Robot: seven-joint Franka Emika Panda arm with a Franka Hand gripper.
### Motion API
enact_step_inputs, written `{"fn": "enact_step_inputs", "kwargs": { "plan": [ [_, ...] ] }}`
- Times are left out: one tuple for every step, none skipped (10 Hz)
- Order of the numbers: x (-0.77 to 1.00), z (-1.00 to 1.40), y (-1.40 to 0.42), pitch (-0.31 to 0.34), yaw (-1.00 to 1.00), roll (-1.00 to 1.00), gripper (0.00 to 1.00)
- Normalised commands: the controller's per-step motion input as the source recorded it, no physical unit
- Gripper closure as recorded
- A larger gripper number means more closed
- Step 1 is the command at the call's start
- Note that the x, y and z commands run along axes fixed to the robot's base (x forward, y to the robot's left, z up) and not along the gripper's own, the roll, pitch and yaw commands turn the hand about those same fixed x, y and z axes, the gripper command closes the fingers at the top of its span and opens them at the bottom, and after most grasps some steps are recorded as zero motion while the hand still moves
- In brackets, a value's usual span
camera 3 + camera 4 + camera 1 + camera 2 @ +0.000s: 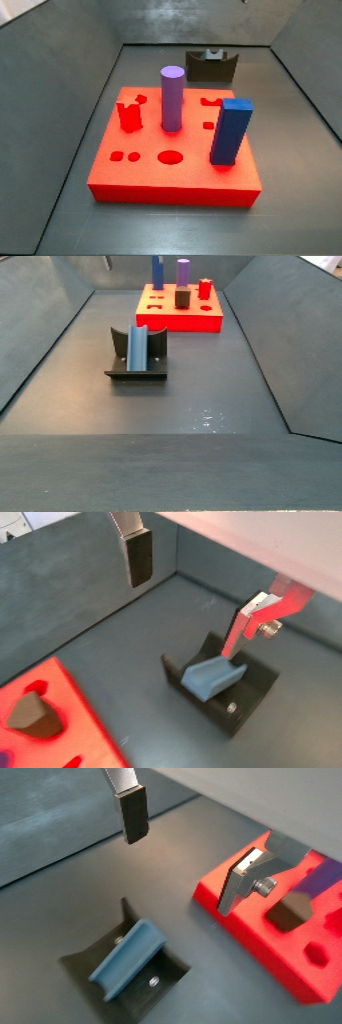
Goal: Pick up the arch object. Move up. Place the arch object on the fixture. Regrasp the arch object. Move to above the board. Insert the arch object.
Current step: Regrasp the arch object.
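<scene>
In a side view the fixture stands on the grey floor at about eleven o'clock from centre, with the arch object leaning upright in it, touching its back wall; the board lies well apart at about twelve o'clock, carrying a purple cylinder, a blue block and a small red piece.

In a wrist view the end effector hangs above, spread wide and holding nothing; one finger and the other finger stand clear of the arch object, so the regrasp seems the step in hand.

The piece looks rigid, light and smooth, probably plastic, so it could slip or tip in its seat; pinching its flat long sides near the upper end, squarely, seems the safest hold.
</scene>
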Motion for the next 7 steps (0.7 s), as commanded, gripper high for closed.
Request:
{"fn": "enact_step_inputs", "kwargs": {
  "plan": [
    [-0.03, 0.00, -0.02, -0.022, 0.03, 1.00, 0.00],
    [-0.03, 0.00, -0.02, -0.026, 0.03, 1.00, 0.00],
    [-0.02, 0.00, -0.02, -0.026, 0.03, 1.00, 0.00],
    [-0.02, 0.01, -0.02, -0.022, 0.03, 1.00, 0.00],
    [-0.01, 0.01, -0.02, -0.017, 0.03, 1.00, 0.00],
    [0.00, 0.00, -0.02, -0.014, 0.03, 1.00, 0.00],
    [0.02, 0.00, -0.02, -0.001, 0.03, 1.00, 0.00]
  ]
}}
